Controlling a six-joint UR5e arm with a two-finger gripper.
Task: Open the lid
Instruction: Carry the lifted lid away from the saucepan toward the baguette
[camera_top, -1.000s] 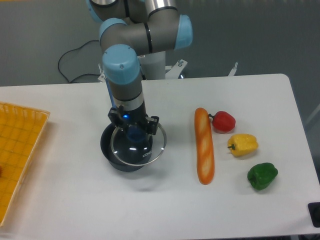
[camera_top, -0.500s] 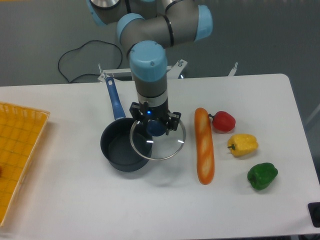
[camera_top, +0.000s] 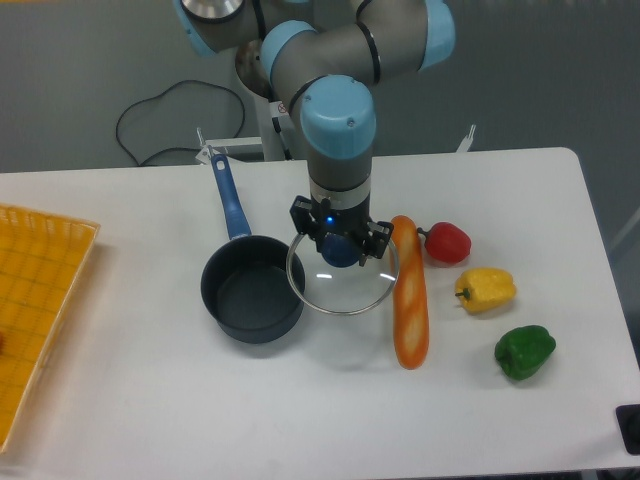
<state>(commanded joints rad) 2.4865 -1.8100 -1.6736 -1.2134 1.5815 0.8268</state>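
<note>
The lid (camera_top: 342, 285) is a clear glass disc with a metal rim. It hangs level above the table, right of the dark blue saucepan (camera_top: 252, 288) and clear of it. Its right rim overlaps the baguette (camera_top: 409, 293) in view. My gripper (camera_top: 341, 250) points straight down and is shut on the lid's blue centre knob (camera_top: 341, 250). The saucepan stands open, its long blue handle (camera_top: 229, 200) pointing to the back.
A baguette lies just right of the lid. A red pepper (camera_top: 446, 243), a yellow pepper (camera_top: 486, 289) and a green pepper (camera_top: 524, 351) lie further right. An orange tray (camera_top: 35, 300) sits at the left edge.
My gripper has lifted the lid off the saucepan and carried it to the right, from over the pan to beside the baguette. The saucepan has not moved.
</note>
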